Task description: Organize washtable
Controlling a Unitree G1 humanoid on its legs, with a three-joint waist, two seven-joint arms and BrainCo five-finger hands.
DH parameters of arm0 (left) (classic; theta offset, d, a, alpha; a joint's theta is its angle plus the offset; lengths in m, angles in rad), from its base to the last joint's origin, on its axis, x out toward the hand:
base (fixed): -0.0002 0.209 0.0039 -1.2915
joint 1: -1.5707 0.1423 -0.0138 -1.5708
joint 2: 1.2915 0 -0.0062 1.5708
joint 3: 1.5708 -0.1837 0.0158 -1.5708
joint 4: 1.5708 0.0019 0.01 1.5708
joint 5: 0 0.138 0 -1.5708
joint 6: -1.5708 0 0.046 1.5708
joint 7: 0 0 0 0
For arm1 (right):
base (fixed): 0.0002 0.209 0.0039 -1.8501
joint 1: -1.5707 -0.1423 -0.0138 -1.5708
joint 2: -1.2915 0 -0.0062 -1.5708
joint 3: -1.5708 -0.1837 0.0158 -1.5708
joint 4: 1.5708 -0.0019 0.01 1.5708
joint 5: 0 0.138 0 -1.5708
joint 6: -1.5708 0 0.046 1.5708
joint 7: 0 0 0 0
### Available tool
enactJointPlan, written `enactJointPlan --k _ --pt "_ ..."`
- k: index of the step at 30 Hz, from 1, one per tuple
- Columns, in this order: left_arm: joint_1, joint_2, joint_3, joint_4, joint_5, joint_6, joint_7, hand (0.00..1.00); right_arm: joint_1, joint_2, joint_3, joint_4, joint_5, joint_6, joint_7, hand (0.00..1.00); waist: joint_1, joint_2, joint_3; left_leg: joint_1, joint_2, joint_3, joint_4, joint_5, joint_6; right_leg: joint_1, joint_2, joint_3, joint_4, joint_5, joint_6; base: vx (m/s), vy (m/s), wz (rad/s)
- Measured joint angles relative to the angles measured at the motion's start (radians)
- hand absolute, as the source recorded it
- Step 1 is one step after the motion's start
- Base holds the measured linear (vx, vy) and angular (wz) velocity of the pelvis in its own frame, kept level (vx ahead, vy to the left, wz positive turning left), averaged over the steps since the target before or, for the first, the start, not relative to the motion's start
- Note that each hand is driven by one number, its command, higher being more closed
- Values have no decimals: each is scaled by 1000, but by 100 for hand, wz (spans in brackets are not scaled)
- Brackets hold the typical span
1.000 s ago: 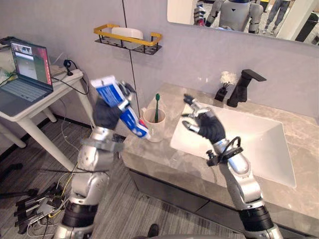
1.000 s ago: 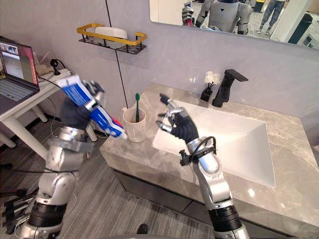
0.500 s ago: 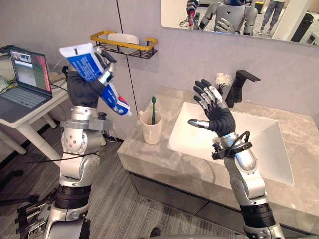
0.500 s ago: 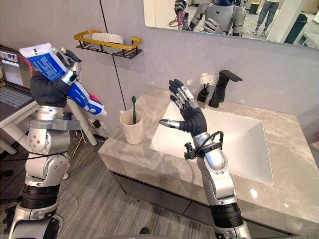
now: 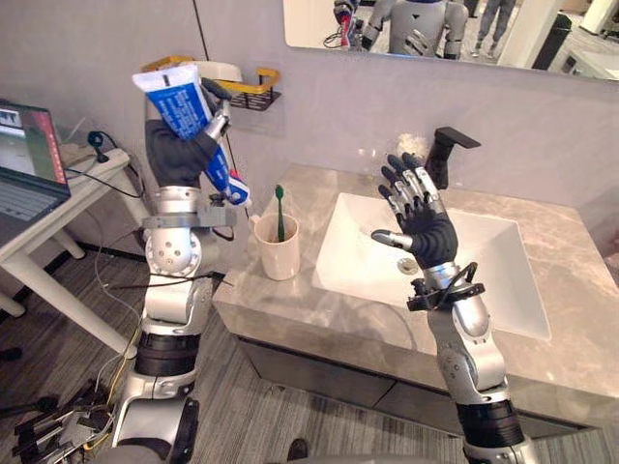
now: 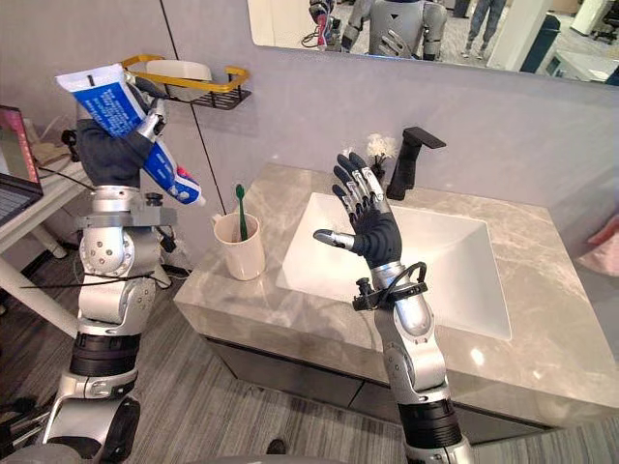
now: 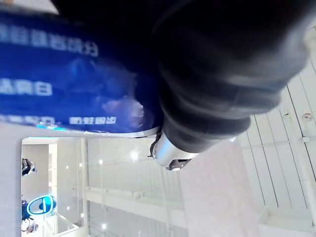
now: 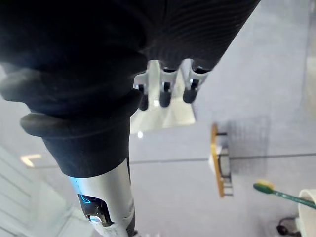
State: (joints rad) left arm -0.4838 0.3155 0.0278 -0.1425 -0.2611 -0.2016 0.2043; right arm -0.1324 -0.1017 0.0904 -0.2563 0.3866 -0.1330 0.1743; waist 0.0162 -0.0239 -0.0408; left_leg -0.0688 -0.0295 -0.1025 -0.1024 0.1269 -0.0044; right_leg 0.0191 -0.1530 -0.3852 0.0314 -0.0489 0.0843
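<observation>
The left hand [image 5: 179,155] is curled round the toothpaste tube [image 5: 186,104], raised at 10 o'clock from the cup [image 5: 280,263]. If it is bound there, best line the cap over the cup's mouth, clear of the toothbrush [image 5: 280,201], then lower. The tube slants, crimp toward 11 o'clock, cap toward 5. The right hand [image 5: 426,232] hovers spread and empty above the sink [image 5: 358,242].

Grey wall [image 5: 338,106], mirror [image 5: 566,43] above — striped grey floor [image 5: 68,324], white side table [image 5: 82,188] at left

Bright, even light — soft glare on the washtable [image 6: 473,357].
</observation>
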Motion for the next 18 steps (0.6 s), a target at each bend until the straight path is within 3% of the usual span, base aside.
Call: enactJointPlan --k 5,18 --pt "-32 -8 -35 50 43 2 22 100 14 8 -4 -2 9 -18 -22 0 -5 -16 10 -5 13 36 0 -5 -5 -14 13 34 -21 21 -5 6 -13 -22" --pt "-52 -39 -65 78 85 25 40 100 149 16 -84 10 21 -18 -63 0 -36 -22 21 -5 26 102 4 -12 -5 -38 25 92 -36 38 -8 18 -8 -14"
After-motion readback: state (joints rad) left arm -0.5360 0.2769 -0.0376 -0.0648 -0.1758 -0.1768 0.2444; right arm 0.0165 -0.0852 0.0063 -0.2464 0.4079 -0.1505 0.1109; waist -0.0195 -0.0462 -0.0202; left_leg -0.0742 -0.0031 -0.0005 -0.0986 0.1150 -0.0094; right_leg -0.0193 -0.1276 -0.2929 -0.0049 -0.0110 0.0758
